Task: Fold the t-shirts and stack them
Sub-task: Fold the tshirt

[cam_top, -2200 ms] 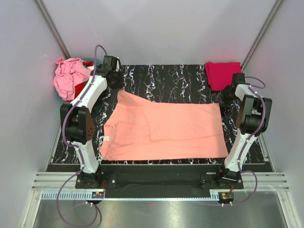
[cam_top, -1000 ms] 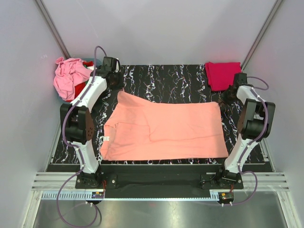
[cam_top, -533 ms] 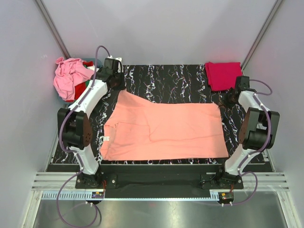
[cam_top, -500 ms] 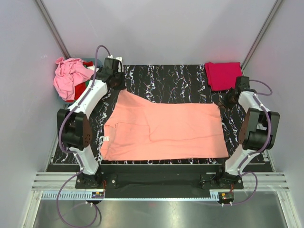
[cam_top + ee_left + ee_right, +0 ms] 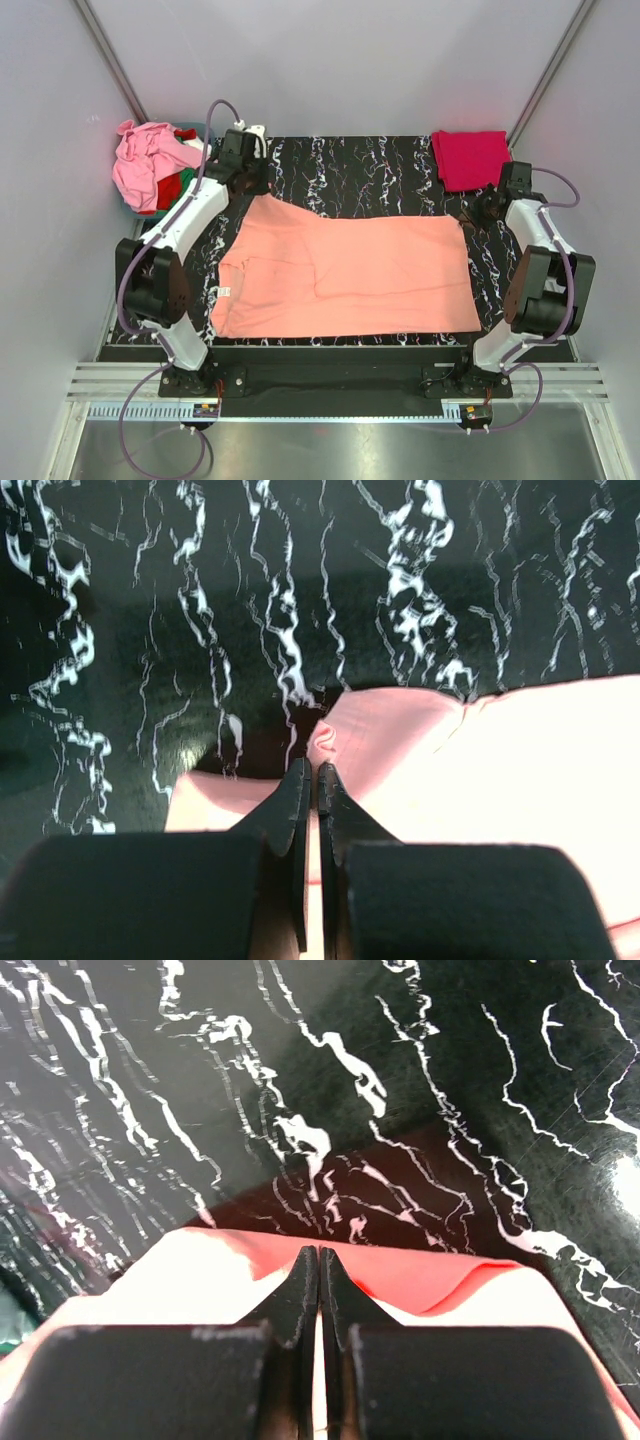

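**A:** Why does the salmon-orange t-shirt (image 5: 350,270) lie spread out flat like that?

**B:** My guess is that it has been laid out for folding. It rests open on the table (image 5: 350,160), and each arm has taken one of its two far corners. With a corner in each gripper, the far edge can be carried over toward the near edge as one straight line.

**A:** So the left gripper (image 5: 312,780) has hold of something?

**B:** Yes. Its jaws are pressed together with no gap showing, and a small pucker of salmon cloth bunches right at the tips. The rest of the shirt spreads back under the fingers and away to their right. Ahead of the tips there is only bare marbled tabletop.

**A:** And the right gripper (image 5: 318,1260)?

**B:** It is closed just as tightly. The shirt's edge sits at its fingertips, with a fold of cloth turned up just to the right of them. A dark shadow lies on the table just beyond, so I judge the corner is pinched and raised a little. The pinch itself is hidden between the fingers.

**A:** Where are the other shirts?

**B:** The crimson-pink t-shirt (image 5: 468,158) lies folded just beyond the right gripper, apart from the salmon one. That looks like the stacking place. A loose heap of shirts (image 5: 145,165), pink over red and green, lies off to the left of the left gripper, not yet folded.
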Robot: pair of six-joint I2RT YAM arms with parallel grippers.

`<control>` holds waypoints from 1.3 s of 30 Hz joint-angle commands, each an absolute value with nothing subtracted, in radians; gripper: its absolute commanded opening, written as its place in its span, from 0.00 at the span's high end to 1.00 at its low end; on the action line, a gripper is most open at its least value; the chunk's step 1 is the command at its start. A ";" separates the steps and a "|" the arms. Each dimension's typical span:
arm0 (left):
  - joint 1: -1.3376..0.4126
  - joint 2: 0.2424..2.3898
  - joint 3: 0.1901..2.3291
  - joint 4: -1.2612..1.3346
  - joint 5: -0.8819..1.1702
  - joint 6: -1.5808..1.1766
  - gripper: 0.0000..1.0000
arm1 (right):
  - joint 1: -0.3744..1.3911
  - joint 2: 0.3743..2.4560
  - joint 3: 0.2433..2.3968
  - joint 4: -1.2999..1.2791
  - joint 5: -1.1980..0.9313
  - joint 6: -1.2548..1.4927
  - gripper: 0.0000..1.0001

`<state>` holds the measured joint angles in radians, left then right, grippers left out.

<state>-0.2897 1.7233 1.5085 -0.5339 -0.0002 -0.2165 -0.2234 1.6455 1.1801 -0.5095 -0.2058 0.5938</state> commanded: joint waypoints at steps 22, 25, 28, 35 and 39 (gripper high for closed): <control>-0.272 1.260 1.080 -0.436 -0.006 -0.319 1.00 | -0.238 1.390 0.974 -0.511 -0.140 0.609 1.00; -0.272 1.224 1.019 -0.442 -0.006 -0.334 1.00 | -0.252 1.341 0.939 -0.506 -0.114 0.620 1.00; -0.272 1.174 0.971 -0.446 -0.011 -0.351 1.00 | -0.264 1.296 0.914 -0.520 -0.088 0.627 1.00; -0.273 1.040 0.862 -0.479 -0.032 -0.405 1.00 | -0.284 1.223 0.853 -0.534 -0.064 0.650 1.00; -0.272 0.996 0.830 -0.531 -0.066 -0.426 1.00 | -0.287 1.213 0.830 -0.541 -0.061 0.657 1.00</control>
<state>-0.2771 1.0378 0.8406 -0.5217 -0.0189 -0.3943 -0.2802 1.2377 0.8471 -0.5217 -0.0902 0.6384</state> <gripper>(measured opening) 0.024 0.012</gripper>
